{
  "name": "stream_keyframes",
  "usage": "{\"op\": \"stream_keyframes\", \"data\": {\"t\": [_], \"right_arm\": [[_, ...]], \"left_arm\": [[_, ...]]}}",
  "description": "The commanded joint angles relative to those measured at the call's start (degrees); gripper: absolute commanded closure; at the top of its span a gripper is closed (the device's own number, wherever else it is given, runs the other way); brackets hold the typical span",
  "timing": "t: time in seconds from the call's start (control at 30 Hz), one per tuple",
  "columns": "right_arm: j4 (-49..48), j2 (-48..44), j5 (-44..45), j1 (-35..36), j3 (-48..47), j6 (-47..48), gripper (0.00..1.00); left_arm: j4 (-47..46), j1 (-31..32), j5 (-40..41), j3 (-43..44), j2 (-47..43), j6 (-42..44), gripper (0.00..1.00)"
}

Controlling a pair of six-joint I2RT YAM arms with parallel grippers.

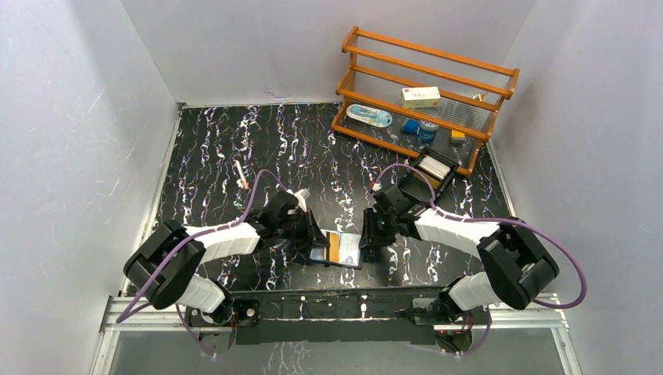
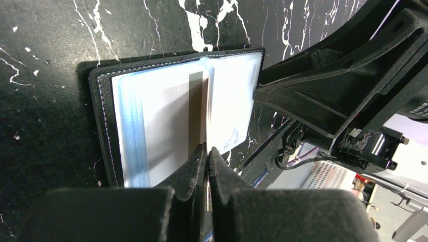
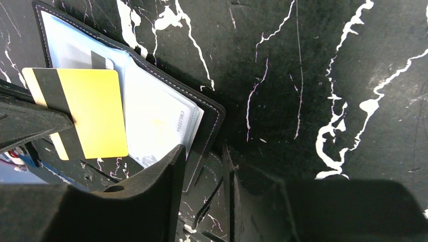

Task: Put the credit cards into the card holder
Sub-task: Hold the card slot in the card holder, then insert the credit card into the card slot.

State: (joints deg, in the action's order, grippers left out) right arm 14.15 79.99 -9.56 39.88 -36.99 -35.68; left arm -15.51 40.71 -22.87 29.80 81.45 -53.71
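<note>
Yellow card (image 3: pixel 96 111) sits pinched in the closed left gripper (image 2: pixel 208 151), open wallet (image 2: pixel 102 126) just beyond its fingertips. Right gripper (image 3: pixel 202 151) stands part-open, wallet edge between its jaws.

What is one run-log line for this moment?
left gripper: shut on yellow card | card: over open card holder | right gripper: astride its edge, grip unclear

A black white-veined table (image 1: pixel 234 133) carries a wooden rack (image 1: pixel 469 62) at its far right corner. On the rack sit a white box (image 1: pixel 421 96), a pale blue oval case (image 1: pixel 369 116), a blue block (image 1: pixel 410 125) and a small jar (image 1: pixel 428 130). A black open box (image 1: pixel 435 168) lies just before it, and a white stick (image 1: pixel 241 175) lies well apart on the left
</note>
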Motion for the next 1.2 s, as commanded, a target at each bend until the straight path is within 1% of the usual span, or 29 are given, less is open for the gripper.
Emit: {"op": "stream_keyframes", "data": {"t": [0.0, 0.23, 0.33, 0.43, 0.67, 0.9, 1.0, 1.17], "right_arm": [[-1.4, 1.3, 1.8, 0.4, -0.9, 1.8, 0.6], [-1.3, 3.3, 3.1, 0.4, -0.7, 4.6, 0.68], [-1.4, 3.6, 3.6, 0.5, -0.3, 5.5, 0.69], [-1.8, 3.6, 3.6, 0.5, 0.3, 5.9, 0.7], [-2.3, 3.4, 3.6, 0.4, 1.0, 6.2, 0.72], [-2.6, 3.2, 3.9, 0.4, 1.4, 6.5, 0.73], [-2.8, 3.2, 3.8, 0.4, 1.6, 6.4, 0.73], [-3.1, 3.0, 3.5, 0.4, 2.0, 6.3, 0.73]], "left_arm": [[-0.2, 0.2, -1.4, -0.1, 0.3, 2.5, 1.0], [-0.3, 0.2, -2.0, 0.2, 1.8, 6.0, 1.0], [0.9, 0.2, -2.0, 0.8, 2.5, 7.9, 1.0], [0.1, 0.2, -2.1, 1.2, 3.6, 9.6, 1.0], [-2.0, 0.1, -1.9, 1.8, 6.9, 8.9, 1.0], [0.8, 0.2, 1.5, 2.8, 7.4, 9.5, 1.0], [3.0, 0.2, 4.4, 2.9, 6.6, 8.2, 1.0], [3.0, 0.1, 8.6, 1.3, 4.4, 7.2, 1.0]]}}
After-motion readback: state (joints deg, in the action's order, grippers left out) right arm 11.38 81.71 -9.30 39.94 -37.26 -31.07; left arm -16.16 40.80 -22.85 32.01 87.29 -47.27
